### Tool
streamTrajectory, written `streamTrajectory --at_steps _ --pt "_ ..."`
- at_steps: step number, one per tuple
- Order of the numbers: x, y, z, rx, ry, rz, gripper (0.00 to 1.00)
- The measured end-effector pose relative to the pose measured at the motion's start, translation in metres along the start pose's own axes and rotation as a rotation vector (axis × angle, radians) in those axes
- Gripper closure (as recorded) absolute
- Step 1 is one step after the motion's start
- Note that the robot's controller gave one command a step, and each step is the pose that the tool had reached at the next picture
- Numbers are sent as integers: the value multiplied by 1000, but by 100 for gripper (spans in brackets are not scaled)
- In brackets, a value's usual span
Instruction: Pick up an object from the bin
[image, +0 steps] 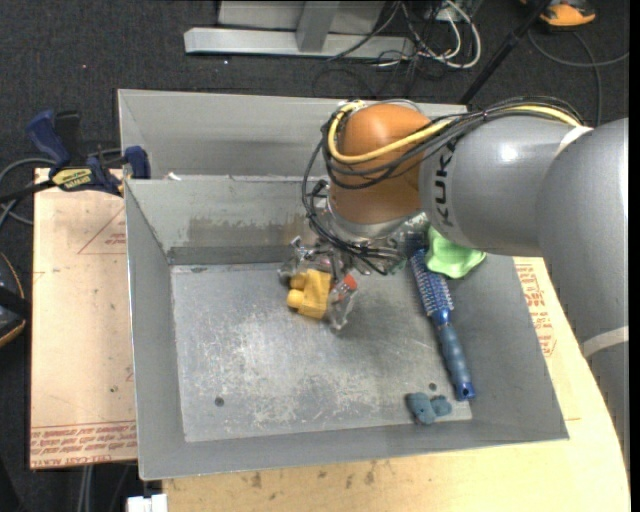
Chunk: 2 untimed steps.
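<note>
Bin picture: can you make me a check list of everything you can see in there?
Surface: grey metal bin, floor scuffed.
Job's things: yellow chunky thing, middle back of the floor.
Clutter: blue brush along the right side; green thing by its bristle end; small grey-blue piece front right.
Grippers: gripper down at the yellow chunky thing; grip cannot be told.
Cables: yellow and black cables run over the orange wrist cover.
Surroundings: dark floor with loose wires behind the bin.

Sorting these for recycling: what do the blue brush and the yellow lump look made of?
The blue brush: probably plastic, with a smooth, evenly coloured handle and a bristly head. The yellow lump: plastic or rubber, by its rounded, dull surface; I cannot tell which.
</note>
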<state>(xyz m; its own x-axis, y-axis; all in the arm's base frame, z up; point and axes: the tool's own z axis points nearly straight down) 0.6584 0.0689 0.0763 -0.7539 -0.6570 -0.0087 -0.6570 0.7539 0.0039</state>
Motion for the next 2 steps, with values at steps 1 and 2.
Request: streamTrajectory --at_steps 1,2 --pt "-2 0 -3 4 2 2 0" --pt "-4 0 -5 5 -3 4 100"
